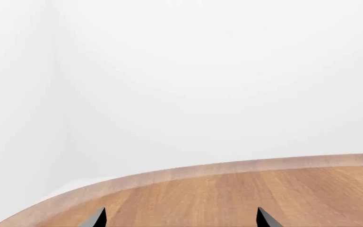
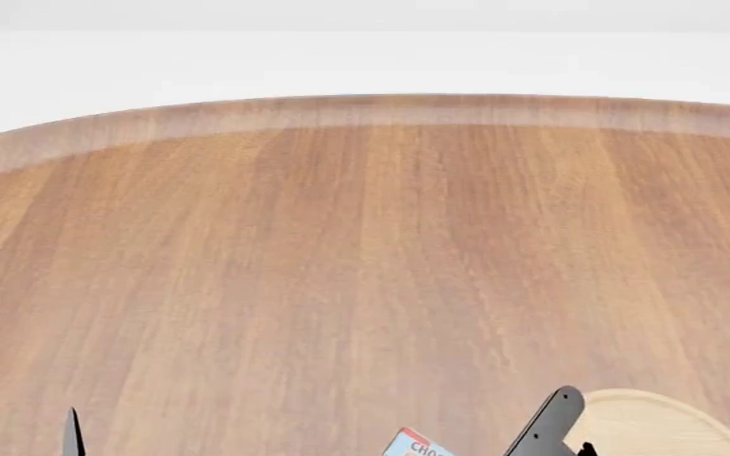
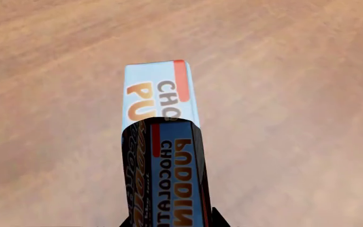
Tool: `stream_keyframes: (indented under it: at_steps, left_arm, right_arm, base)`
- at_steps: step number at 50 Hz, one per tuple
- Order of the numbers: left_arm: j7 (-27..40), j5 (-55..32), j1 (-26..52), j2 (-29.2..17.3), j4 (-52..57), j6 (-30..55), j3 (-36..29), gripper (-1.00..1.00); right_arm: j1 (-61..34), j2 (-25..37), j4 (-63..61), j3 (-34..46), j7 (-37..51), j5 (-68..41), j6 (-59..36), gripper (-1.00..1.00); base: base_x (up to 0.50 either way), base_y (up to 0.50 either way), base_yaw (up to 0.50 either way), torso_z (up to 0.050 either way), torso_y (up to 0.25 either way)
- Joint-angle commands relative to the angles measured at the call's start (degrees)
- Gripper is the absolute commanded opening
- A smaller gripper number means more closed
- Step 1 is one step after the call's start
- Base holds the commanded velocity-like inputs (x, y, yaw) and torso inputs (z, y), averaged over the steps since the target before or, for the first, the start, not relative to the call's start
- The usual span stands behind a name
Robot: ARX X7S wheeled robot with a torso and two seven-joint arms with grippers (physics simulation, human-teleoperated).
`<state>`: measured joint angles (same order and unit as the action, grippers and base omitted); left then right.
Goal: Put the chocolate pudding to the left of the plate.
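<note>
On my head camera I saw the wide wooden table [image 2: 365, 266], with the plate [image 2: 663, 423] at the near right edge of the picture. The pudding [image 2: 413, 445] was just left of the plate, only its light blue corner showing at the bottom edge. The right gripper [image 2: 555, 423] stood between them, and only part of its dark and grey body was in view.

On the right wrist camera the pudding [image 3: 162, 156] filled the middle, with dark gripper parts at both sides of its near end. I could not tell if the jaws really pressed it.

The left gripper [image 1: 180, 218] hung over bare table [image 1: 263, 194], its two fingertips [image 1: 96, 218] wide apart, holding nothing.
</note>
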<state>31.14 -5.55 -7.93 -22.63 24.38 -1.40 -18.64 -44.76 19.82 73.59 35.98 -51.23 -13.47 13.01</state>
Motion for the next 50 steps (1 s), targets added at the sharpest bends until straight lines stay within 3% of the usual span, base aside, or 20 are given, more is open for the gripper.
stream_keyframes:
  at_steps: [1, 22, 23, 34, 40, 50]
  left_arm:
    - [-0.01, -0.24, 0.30, -0.07, -0.17, 0.21, -0.12, 1.00]
    - [0.42, -0.38, 0.15, -0.44, 0.43, 0.25, 0.03, 1.00]
    - [0.38, -0.37, 0.18, -0.42, 0.28, 0.14, -0.03, 1.00]
    - [0.36, -0.20, 0.22, -0.43, 0.53, 0.56, -0.62, 1.00]
    - [0.46, -0.22, 0.16, -0.52, 0.62, 0.54, -0.64, 1.00]
    - [0.82, -0.31, -0.17, -0.84, 1.41, 0.62, -0.37, 1.00]
  right_arm:
    - [0.23, -1.04, 1.36, -4.27, -0.14, 3.73, 0.50, -1.00]
    - [1.39, -1.42, 1.36, -10.76, -1.05, 9.39, 0.43, -1.00]
    - [1.48, -1.33, 1.36, -11.28, -1.99, 9.05, 1.50, 1.00]
    - [0.54, -1.32, 0.01, -11.53, -3.26, 10.27, 3.14, 1.00]
    - [8.34, 3.74, -25.74, -12.68, -2.95, 8.34, -10.42, 1.00]
    - [16.90, 10.22, -54.57, -14.89, -2.13, 4.86, -21.58, 1.00]
  base:
    - [0.00, 0.00, 0.00, 0.000, 0.000]
    - [0.00, 0.00, 0.00, 0.000, 0.000]
    - [0.00, 0.00, 0.00, 0.000, 0.000]
    - [0.00, 0.00, 0.00, 0.000, 0.000]
    - [0.00, 0.00, 0.00, 0.000, 0.000]
    - [0.00, 0.00, 0.00, 0.000, 0.000]
